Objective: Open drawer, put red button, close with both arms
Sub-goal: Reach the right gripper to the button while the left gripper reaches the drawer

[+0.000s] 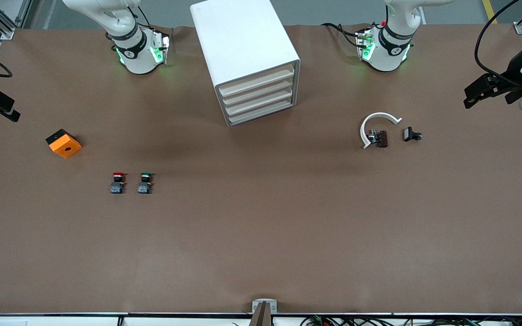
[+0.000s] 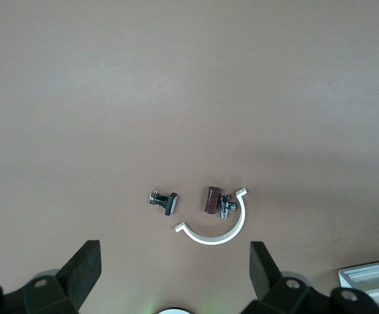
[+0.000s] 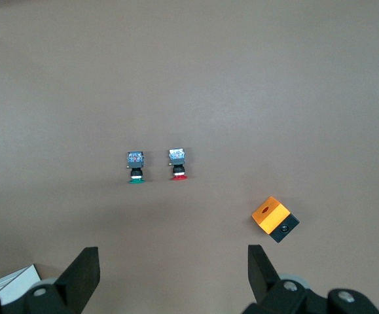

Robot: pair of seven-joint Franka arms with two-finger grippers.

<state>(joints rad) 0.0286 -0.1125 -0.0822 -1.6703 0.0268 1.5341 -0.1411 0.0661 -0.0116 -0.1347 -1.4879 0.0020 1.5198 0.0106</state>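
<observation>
I see a plain brown table (image 1: 261, 235) with grey floor along its top edge. I count one white drawer cabinet (image 1: 247, 59) with four closed drawers, one orange block (image 1: 64, 143), and two buttons: the red button (image 1: 118, 182) just beside the green button (image 1: 145, 182), toward the right arm's end. Toward the left arm's end lie one white clip (image 1: 376, 127) and two small dark parts, perhaps fasteners. The left gripper (image 2: 175, 271) and right gripper (image 3: 173, 271) both hang with fingers spread, holding nothing.
</observation>
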